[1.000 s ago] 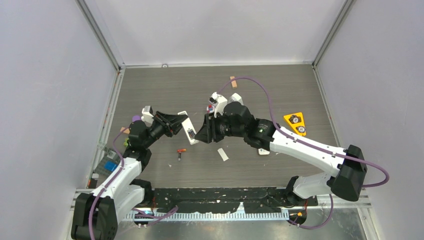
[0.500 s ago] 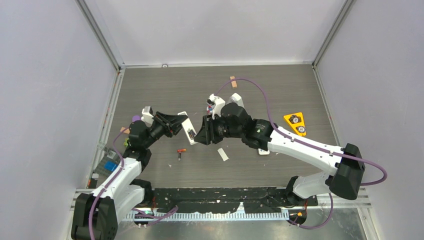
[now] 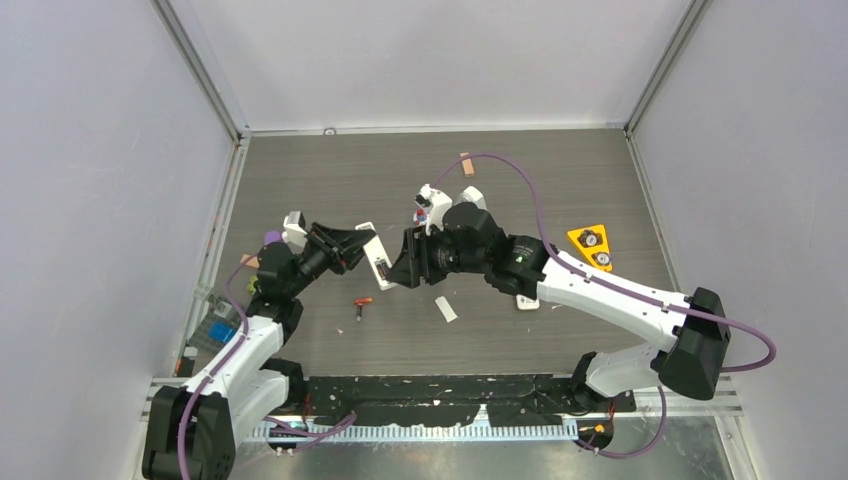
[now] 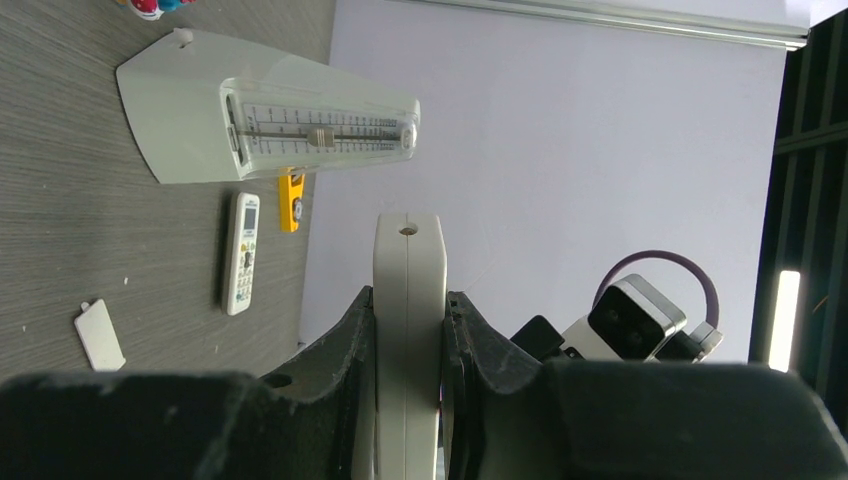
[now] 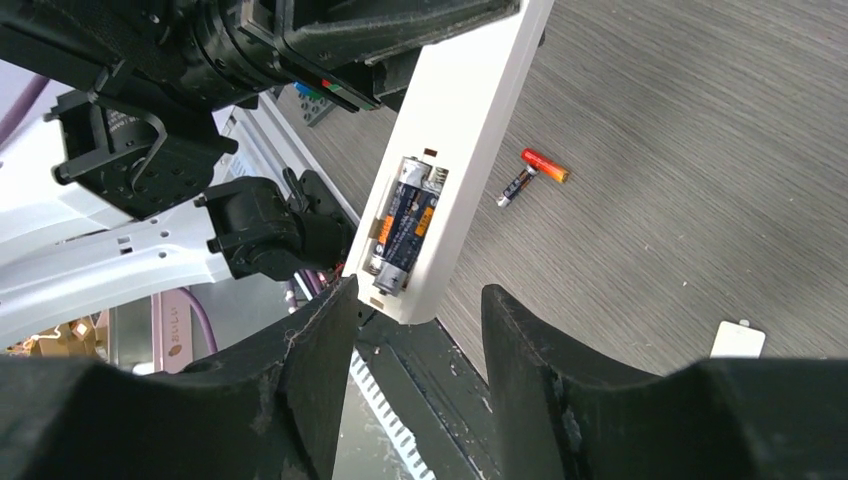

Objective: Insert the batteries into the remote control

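Observation:
The remote control (image 3: 378, 260) is a slim white bar held off the table, with my left gripper (image 3: 352, 248) shut on it. In the left wrist view it stands edge-on, pinched between the jaws of the left gripper (image 4: 408, 300). The right wrist view shows its open compartment with two batteries (image 5: 405, 225) lying inside. My right gripper (image 5: 420, 310) is open, its fingers either side of the remote's lower end and not touching it. Two loose batteries (image 5: 532, 172), one red-orange and one dark, lie on the table (image 3: 362, 304). The small white cover (image 3: 446, 309) lies flat nearby.
A white metronome (image 4: 260, 125) and a short white remote with buttons (image 4: 241, 252) lie beyond the held bar. A yellow triangular part (image 3: 592, 246) sits at the right, and a small wooden block (image 3: 466, 164) lies at the back. Walls close in three sides.
My right gripper's jaws have widened, and the right arm has hardly moved. The left arm and the remote have stayed still.

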Controlling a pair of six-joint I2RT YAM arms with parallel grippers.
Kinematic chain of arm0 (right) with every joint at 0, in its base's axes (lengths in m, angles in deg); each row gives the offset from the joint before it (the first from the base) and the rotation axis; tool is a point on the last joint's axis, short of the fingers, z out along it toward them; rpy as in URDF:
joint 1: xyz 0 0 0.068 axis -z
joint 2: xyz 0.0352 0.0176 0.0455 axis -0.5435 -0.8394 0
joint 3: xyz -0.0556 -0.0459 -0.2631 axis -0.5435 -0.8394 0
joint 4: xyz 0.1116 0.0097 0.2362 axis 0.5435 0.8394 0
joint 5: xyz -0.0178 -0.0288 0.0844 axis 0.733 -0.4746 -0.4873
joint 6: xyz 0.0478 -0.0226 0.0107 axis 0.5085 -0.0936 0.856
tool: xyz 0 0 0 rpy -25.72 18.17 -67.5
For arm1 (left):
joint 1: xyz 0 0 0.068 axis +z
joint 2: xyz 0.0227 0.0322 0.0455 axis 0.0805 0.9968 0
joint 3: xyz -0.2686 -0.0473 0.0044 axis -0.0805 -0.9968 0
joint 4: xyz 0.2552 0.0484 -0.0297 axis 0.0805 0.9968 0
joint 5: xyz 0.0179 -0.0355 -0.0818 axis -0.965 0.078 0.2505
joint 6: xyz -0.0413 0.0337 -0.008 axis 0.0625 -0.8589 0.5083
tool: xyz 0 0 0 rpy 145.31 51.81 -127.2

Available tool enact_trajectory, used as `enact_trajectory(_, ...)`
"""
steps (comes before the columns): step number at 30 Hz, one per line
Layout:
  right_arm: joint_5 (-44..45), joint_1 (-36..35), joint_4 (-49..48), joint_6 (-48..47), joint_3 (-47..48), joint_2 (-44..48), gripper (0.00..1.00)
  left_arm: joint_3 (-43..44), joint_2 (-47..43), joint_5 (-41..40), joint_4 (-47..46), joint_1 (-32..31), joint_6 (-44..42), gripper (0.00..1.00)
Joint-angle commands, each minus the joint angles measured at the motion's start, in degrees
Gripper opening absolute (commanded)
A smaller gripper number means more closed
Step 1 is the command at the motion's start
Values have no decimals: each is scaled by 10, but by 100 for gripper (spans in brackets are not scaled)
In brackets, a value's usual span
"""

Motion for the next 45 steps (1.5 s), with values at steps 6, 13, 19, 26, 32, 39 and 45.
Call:
enact_trajectory(6,7,2,-43,17,-4,39,54,0,-14,1,-25,-2,5,0)
enact_trajectory(13,-2,2,-52,8,-18,50,49,0,-13,1,-22,-2,12,0)
enact_trajectory(19,-5,2,-39,3,-13,39,45,1,-12,1,-21,-2,12,0)
enact_trajectory(26,-1,2,-22,-2,-4,23,40,2,-11,2,-19,-2,13,0)
enact_trajectory(32,-4,2,-17,-5,5,10,40,3,-11,3,-19,-2,13,0)
enact_trajectory(39,3,2,-10,-3,10,3,40,3,-12,4,-17,-2,12,0)
enact_trajectory(45,12,2,-13,-4,9,13,42,1,-11,3,-15,-2,10,0)
